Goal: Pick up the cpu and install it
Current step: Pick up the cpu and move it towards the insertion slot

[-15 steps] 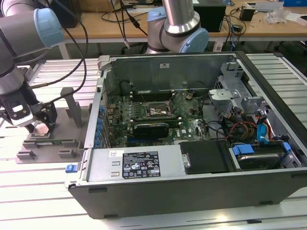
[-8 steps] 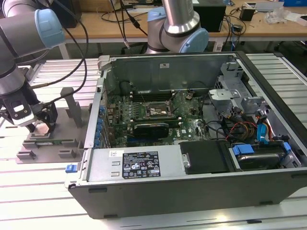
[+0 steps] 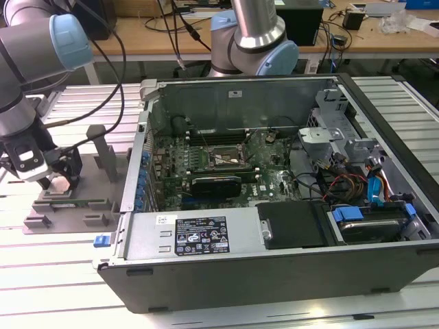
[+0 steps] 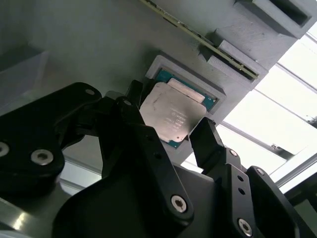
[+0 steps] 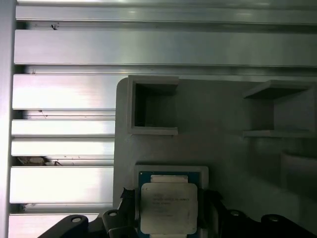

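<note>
Pincer [image 3: 58, 175] is hovering low over the grey holder block [image 3: 68, 205] on the bench [image 3: 62, 281], at the exterior view's left, well apart from the open computer case [image 3: 274, 264]. In both wrist views its 2 fingers [image 4: 207, 141] are standing spread, straddling the cpu [image 4: 171, 116] [image 5: 168, 206], 1 per side, gripping nothing; contact: can't tell. Cpu is lying flat in the holder's square pocket, silvery top up.

The black gripper [image 4: 170, 116] hovered right over the silvery cpu [image 4: 171, 109], which sat in a square recess near the grey holder's [image 4: 99, 44] edge.
</note>
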### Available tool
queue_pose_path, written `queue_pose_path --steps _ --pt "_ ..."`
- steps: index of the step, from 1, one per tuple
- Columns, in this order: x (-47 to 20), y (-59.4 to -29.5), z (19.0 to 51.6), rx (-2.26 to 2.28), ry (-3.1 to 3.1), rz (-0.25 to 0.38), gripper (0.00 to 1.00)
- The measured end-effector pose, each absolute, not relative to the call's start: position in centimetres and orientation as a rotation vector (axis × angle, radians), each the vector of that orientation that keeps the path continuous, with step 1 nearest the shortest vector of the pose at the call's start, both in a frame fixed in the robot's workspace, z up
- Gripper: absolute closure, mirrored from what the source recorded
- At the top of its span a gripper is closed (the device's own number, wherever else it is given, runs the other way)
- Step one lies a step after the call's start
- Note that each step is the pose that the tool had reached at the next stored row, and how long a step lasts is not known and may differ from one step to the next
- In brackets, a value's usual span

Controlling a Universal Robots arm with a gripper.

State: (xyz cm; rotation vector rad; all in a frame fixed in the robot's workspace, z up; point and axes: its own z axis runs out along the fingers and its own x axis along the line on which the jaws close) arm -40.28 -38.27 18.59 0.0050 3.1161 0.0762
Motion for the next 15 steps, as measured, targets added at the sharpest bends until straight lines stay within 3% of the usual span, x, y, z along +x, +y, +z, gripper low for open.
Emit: queue_pose_path --steps 15 --pt "-40.25 -38.27 18.76 0.006 3.132 0.075 0.34"
